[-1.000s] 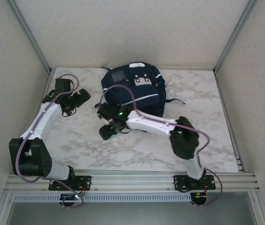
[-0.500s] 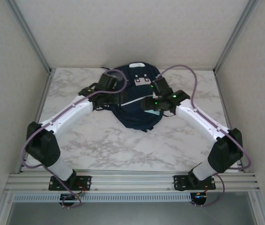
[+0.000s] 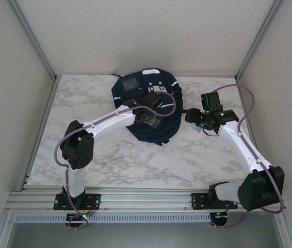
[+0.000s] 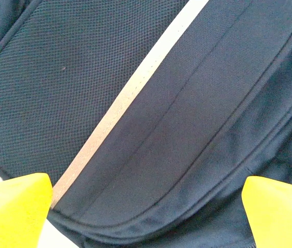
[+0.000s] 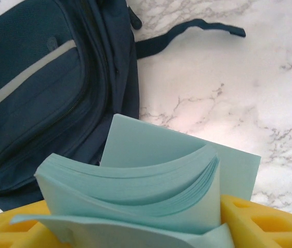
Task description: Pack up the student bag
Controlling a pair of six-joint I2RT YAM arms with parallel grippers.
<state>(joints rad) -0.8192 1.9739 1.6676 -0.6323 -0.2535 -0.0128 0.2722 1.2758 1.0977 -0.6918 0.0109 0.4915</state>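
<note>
While the bag point(image 3: 124, 98) lies flat at the far middle of the table point(image 3: 84, 155), packing looks barely begun.
The right gripper point(image 5: 130, 222) is clamped on a pale blue pad of paper point(image 5: 156, 155), which bows between its yellow fingers point(image 5: 259, 222) and is not in the bag; the bag lies just to the left of it, near but apart. The left gripper point(image 4: 146, 206) hovers low over the bag's front, jaws wide apart with nothing between them, the white stripe point(image 4: 135, 93) running beneath. No open compartment shows, so I judge that an opening is yet to be made, the pad is yet to go in, and closing up comes last.
</note>
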